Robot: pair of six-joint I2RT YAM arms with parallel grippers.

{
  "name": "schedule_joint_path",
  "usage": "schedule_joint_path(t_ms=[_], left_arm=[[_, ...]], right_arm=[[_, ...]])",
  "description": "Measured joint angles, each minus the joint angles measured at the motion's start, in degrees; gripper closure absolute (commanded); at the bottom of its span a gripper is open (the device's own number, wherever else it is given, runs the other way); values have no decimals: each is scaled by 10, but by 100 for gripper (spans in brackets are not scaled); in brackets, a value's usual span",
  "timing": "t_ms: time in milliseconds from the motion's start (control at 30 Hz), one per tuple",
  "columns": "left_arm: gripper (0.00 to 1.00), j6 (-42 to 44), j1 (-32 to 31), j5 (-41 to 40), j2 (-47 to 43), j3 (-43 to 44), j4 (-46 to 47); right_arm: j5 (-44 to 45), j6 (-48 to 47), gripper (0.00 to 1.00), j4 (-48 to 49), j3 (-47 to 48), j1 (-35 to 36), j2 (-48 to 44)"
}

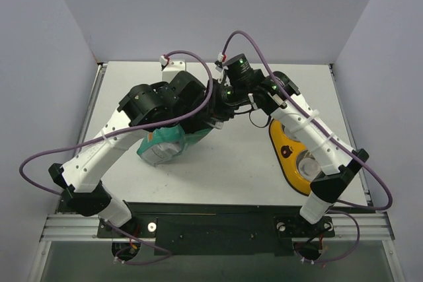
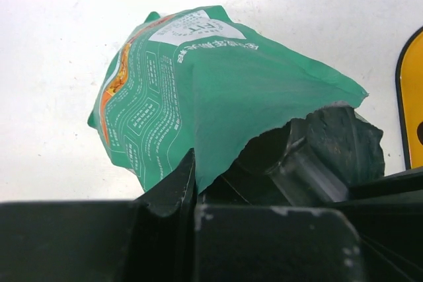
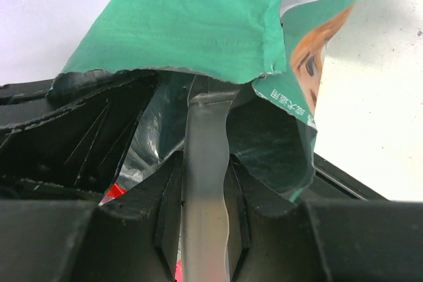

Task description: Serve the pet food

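Observation:
The teal-green bag hangs over the white table, its torn mouth toward the middle. My left gripper is shut on the upper edge of the bag and holds the mouth up. My right gripper is shut on the handle of the clear plastic scoop, whose head reaches into the bag's mouth and is hidden there. In the top view the right gripper sits at the bag's opening, close to the left wrist. The pet food is hidden; no kibble shows in any view.
A yellow dish with a clear round container in it lies at the right, partly under my right forearm. Its yellow rim shows at the right edge of the left wrist view. Grey walls enclose the table.

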Motion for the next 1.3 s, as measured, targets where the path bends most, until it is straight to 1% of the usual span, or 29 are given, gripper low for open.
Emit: schedule_joint_path(t_ms=[133,200,233,267,367,467,500,533,567,633,667,700,733,767,900,967,1067,1200,1300], left_arm=[[100,5,9,-15,20,27,-10],[97,8,19,-17,26,37,-10],[93,10,24,-18,28,39,-10],[91,10,28,-19,29,41,-10],[82,14,38,-22,30,43,-10],[76,18,49,-24,30,43,-3],[71,20,54,-24,30,42,3],[70,21,61,-24,30,42,9],[70,25,69,-24,30,42,13],[77,30,79,-24,30,42,19],[86,35,84,-24,30,42,22],[90,40,88,-23,31,42,25],[98,45,91,-23,33,42,28],[100,50,92,-21,34,42,31],[100,79,94,9,39,41,50],[100,90,94,44,35,30,68],[100,87,90,120,16,-18,111],[100,51,87,232,-29,-127,204],[100,16,71,283,-42,-191,261]], right_arm=[[-2,6,100,13,0,0,10],[-2,6,100,14,0,1,11],[-2,6,100,14,0,2,11],[-2,6,100,15,0,3,11],[-2,6,100,18,0,6,12],[-2,7,100,18,7,8,22],[-2,7,100,19,11,9,28],[-5,8,100,19,16,11,35],[-6,8,100,20,20,12,41],[-10,8,100,23,28,16,54],[-11,8,100,23,31,17,58],[-11,7,100,22,35,18,61],[-12,7,100,22,37,19,63],[-11,4,100,21,39,18,63],[6,-29,100,-12,49,18,62],[20,-54,100,-36,48,18,59],[48,-102,100,-76,23,17,41],[52,-152,100,-94,-88,-7,-19],[32,-180,100,-99,-150,-36,-43]])
